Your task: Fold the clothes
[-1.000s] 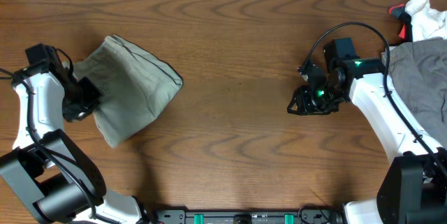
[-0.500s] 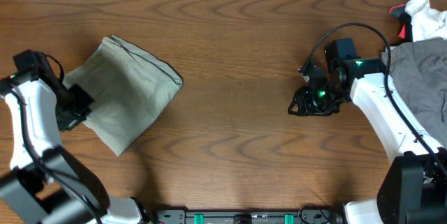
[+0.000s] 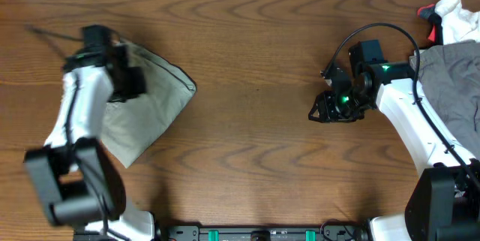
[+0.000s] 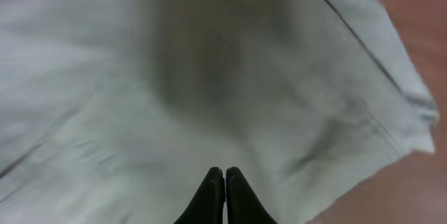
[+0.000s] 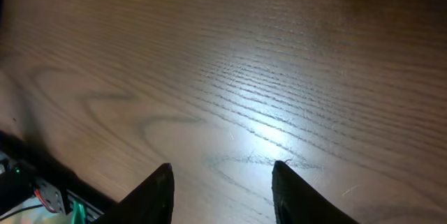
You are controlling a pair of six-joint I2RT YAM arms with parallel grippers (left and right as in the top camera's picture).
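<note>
Left jaws swung over shorts (image 3: 159,91), tips together

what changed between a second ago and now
The left arm swung from the left edge of the shorts up and over their far side, and its jaws closed empty above the cloth. The shorts' near corner shifted slightly toward the near edge. The right arm, the grey garment and the white-and-red cloth stayed put.
</note>
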